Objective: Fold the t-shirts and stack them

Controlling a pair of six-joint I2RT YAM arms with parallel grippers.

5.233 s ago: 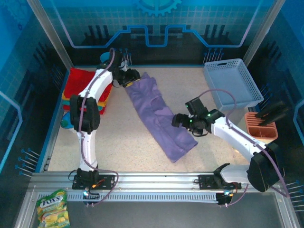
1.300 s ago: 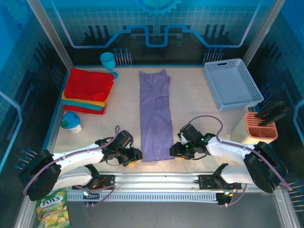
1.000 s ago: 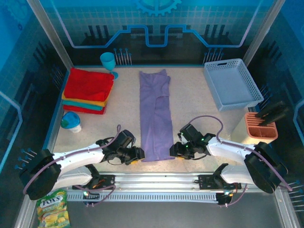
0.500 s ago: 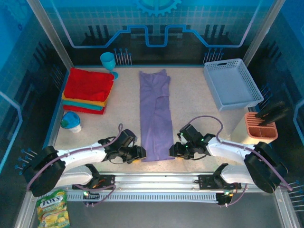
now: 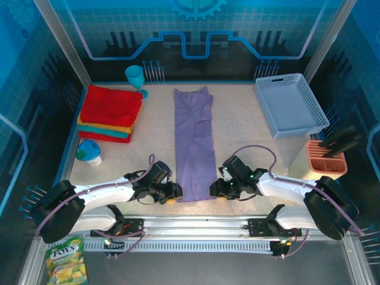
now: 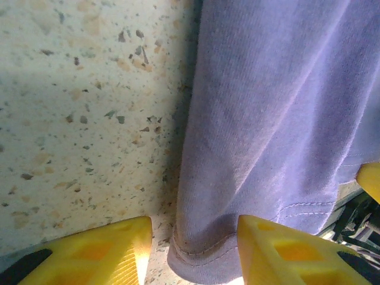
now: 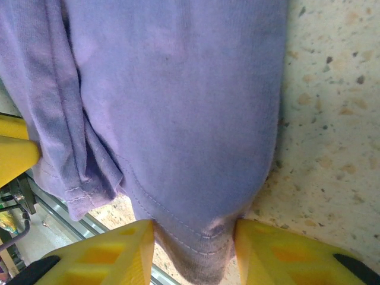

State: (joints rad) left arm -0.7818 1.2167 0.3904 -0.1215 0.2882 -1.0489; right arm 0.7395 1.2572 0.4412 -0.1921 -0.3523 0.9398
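The lavender-purple t-shirt (image 5: 193, 142) lies folded into a long narrow strip down the middle of the table, its hem at the near edge. My left gripper (image 5: 172, 193) is at the hem's near-left corner. In the left wrist view its yellow fingers (image 6: 113, 252) stand apart around the hem corner (image 6: 202, 255), with bare table showing beside one finger, so the left gripper (image 6: 193, 249) is open. My right gripper (image 5: 215, 190) is at the near-right corner. There the right gripper (image 7: 195, 249) is closing on bunched cloth (image 7: 178, 101) from both sides. Folded red, yellow-orange and teal tees (image 5: 111, 113) are stacked far left.
A pale blue lattice basket (image 5: 291, 104) stands at the far right, with an orange holder (image 5: 326, 159) nearer. A teal cup (image 5: 135, 76) is at the back left and a small blue bowl (image 5: 89, 151) sits below the stack. The metal rail (image 5: 196, 225) runs just on the near side of both grippers.
Five seconds ago the purple shirt lay diagonally across the table; now it lies straight. Over the last second both grippers edged inward onto the hem corners.
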